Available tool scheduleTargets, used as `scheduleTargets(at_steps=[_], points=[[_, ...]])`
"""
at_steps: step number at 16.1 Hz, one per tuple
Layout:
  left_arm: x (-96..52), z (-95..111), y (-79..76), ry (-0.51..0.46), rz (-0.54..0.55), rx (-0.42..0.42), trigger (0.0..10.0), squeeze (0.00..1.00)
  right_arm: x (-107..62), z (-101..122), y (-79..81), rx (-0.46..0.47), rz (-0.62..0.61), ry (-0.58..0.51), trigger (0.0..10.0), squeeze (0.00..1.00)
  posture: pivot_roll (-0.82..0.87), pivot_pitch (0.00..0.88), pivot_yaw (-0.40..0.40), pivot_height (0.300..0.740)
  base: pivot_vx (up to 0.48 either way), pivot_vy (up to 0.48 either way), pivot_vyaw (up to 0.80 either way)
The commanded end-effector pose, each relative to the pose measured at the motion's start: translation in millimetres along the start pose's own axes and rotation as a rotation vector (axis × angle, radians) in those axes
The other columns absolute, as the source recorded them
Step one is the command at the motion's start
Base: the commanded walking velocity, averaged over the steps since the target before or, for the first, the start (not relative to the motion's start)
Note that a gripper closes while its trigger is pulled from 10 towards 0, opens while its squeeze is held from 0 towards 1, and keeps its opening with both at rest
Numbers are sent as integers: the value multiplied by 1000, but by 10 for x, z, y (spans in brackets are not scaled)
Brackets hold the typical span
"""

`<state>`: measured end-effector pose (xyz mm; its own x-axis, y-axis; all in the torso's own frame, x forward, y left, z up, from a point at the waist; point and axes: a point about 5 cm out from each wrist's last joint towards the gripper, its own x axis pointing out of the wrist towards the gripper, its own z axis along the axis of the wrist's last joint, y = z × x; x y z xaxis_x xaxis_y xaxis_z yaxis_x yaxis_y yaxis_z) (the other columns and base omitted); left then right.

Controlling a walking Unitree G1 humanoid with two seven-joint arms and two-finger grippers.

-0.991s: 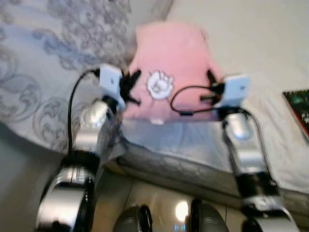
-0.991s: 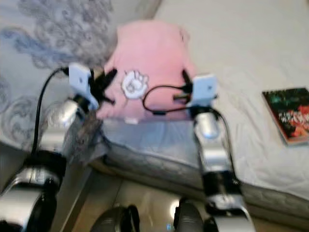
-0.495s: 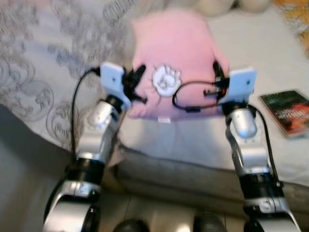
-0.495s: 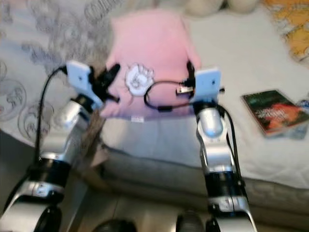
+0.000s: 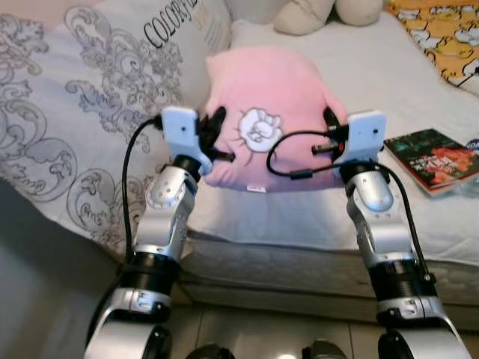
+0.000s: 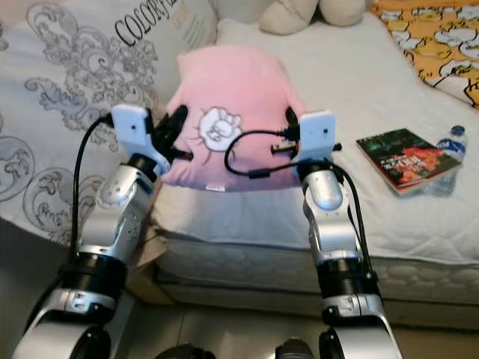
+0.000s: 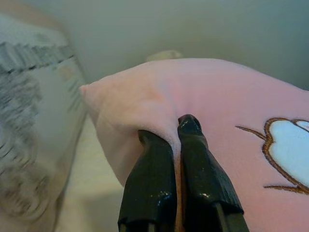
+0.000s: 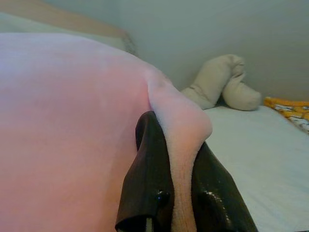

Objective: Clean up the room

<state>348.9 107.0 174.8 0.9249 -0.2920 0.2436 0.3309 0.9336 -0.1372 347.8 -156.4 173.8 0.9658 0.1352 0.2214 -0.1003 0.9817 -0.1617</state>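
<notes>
Right now both grippers are pinched tight on the pink pillow [image 5: 263,112], which sits above the bed [image 5: 359,82] near its front edge. Left gripper [image 7: 176,133] has its two black fingers closed on a fold at the pillow's left edge, close to a corner; the right gripper [image 8: 171,145] has its fingers clamped on either side of the pillow's right edge. A white cartoon patch [image 5: 258,129] faces the camera on the pillow's front. Left of the pillow lies a grey patterned cushion [image 5: 82,112] with dark lettering. Right of the pillow a book [image 6: 404,159] rests on the bed, a bottle [image 6: 449,146] touching it. Behind the pillow sits a beige plush toy [image 5: 322,13].
</notes>
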Motion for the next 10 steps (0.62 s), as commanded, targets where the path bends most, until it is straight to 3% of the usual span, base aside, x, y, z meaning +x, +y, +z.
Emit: scheduleTargets(at_steps=[1,6,10], points=[[-50,74,150,-34,77,1,0,0,42,35,-43,3,-2,-2,0,212,-197,0,132,740,247,412,0],[-111,-92,6,8,75,25,0,0,63,-26,-119,-23,81,51,0,212,-156,0,-7,740,263,402,0],[-81,-96,-37,68,-18,109,0,0,121,-29,-80,9,53,42,0,220,-122,0,23,740,417,91,0]])
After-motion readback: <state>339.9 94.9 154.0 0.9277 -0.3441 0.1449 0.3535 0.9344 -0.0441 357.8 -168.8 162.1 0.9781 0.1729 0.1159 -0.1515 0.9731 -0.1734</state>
